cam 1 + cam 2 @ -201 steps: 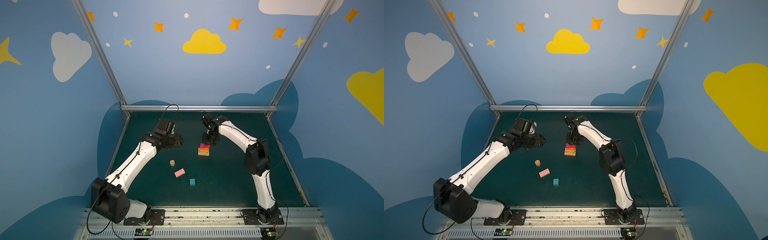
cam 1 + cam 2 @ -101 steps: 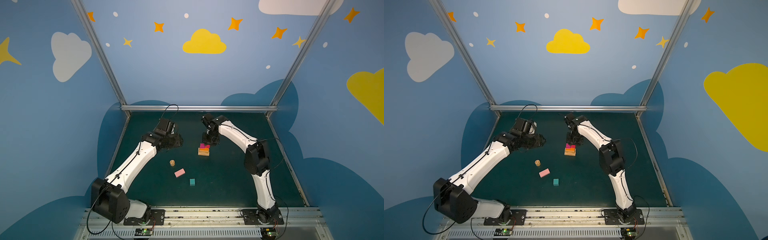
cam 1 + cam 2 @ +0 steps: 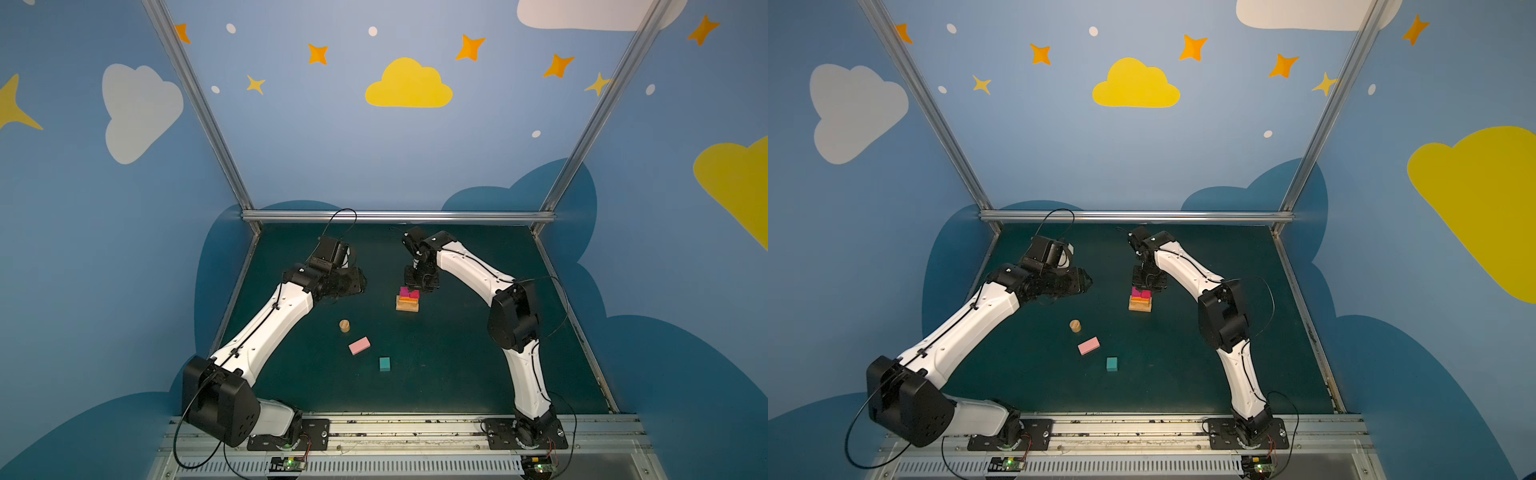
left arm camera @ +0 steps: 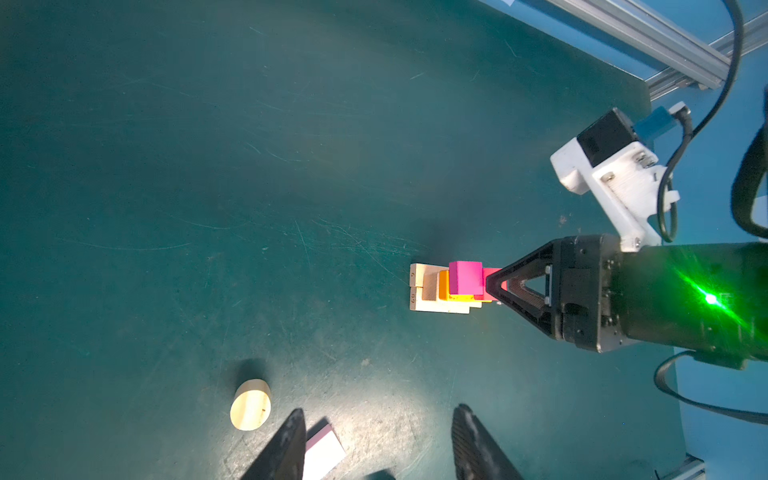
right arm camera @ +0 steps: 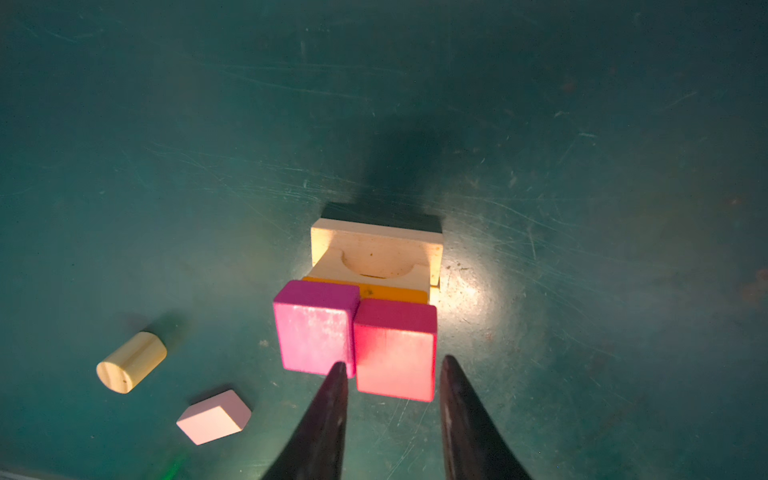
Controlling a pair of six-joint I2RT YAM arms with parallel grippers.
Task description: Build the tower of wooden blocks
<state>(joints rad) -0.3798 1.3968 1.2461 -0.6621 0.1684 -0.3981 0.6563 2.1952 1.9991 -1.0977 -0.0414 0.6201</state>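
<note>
A: Where do we stand with the tower (image 3: 407, 301)?

B: It sits mid-table, toward the back. There is a tan base (image 5: 374, 249), an orange oblong (image 5: 395, 293) on that, and the magenta cube (image 5: 316, 328) and red cube (image 5: 395, 353) touching side by side on top. We judge that we are at the release of the red cube.

A: Is our right gripper (image 5: 392, 362) pinching it?

B: We think not. In the right wrist view its jaws straddle the red cube with a sliver of gap on each side, so we call them spread, just clear of the wood. One fingertip hangs over the seam beside the magenta cube.

A: And our left gripper (image 4: 379, 409)?

B: It is spread too and pinches nothing. It hovers over the table (image 3: 457, 353), well apart from the tower.

A: What is left to stack?

B: We see three loose blocks in front of the tower: the cylinder (image 3: 344, 326), the pink oblong (image 3: 359, 345) near it, and the teal cube (image 3: 384, 363) nearest the arm bases.

A: So what is our next move?

B: We would lift the right gripper straight up, because any sideways drift could nudge a cube off the narrow oblong. Then we need a piece that spans both cubes. The pink oblong looks right to us, and it lies nearer our left arm. We should take it by its long sides and set it down level.
</note>
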